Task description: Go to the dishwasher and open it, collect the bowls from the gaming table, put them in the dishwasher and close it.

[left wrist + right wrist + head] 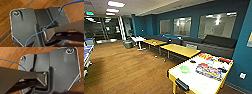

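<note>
Two bowls are sitting on the white-topped gaming table (194,82) at the lower right: a lime-green bowl (185,69) near its left edge and what looks like a small dark bowl (192,61) beyond it, beside colourful board game boxes (209,71). I'd be driving ahead over the open floor, with the table passing on the right. Wooden floor (121,72) is stretching toward yellow tables (180,50), sofas and teal walls. Whether either gripper's fingers are open, I cannot tell.
</note>
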Controlling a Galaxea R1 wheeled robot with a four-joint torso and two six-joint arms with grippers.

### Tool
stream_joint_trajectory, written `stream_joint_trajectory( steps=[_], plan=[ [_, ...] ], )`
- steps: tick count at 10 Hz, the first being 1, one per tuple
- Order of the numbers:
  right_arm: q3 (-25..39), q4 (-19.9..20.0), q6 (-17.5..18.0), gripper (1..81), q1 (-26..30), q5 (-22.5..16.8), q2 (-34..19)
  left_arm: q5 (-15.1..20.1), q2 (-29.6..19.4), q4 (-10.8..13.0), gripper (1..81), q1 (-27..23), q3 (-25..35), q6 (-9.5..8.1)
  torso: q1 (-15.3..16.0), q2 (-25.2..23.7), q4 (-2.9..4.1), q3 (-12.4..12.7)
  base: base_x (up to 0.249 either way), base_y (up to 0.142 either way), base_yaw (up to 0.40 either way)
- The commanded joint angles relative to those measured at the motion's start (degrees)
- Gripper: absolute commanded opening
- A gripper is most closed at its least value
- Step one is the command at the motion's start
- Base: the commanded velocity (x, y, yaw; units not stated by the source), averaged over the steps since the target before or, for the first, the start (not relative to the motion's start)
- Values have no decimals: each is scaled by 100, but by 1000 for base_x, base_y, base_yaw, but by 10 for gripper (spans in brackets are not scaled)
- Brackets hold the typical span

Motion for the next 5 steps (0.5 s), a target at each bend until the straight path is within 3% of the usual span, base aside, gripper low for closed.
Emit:
stream_joint_trajectory(
  steps=[1,5],
  plan=[
    [32,-47,-12,811,320,-287,3,242,9,82,811,-258,17,39,0,0,0,0,148,67,0],
    [32,-56,-12,811,320,-287,3,251,9,82,811,-258,17,39,0,0,0,0,145,68,0]
  ],
)
